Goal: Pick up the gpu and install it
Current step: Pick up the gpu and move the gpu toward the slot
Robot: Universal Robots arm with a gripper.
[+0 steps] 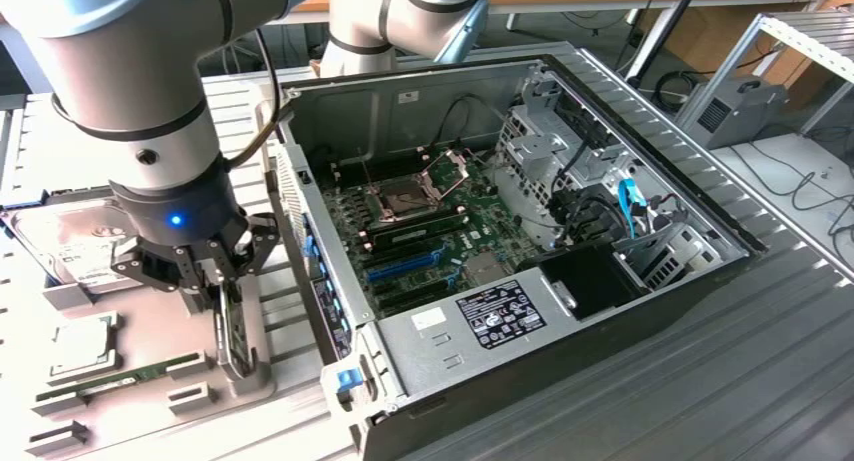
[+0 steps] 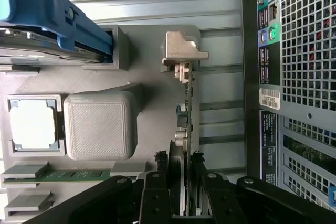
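The gpu is a thin dark card standing on edge in a grey holder, at the exterior view's left of the open computer case. My gripper comes down on it from above. In the wrist view the gpu is seen edge-on, with its silvery metal bracket at the far end. The black fingers of my gripper press against both faces of the card's near end. The card still rests in the holder.
A grey parts tray also carries a silver hard drive, a processor and a green memory stick. Inside the case lie the motherboard with blue slots and a power supply. The case's rear panel stands close beside the card.
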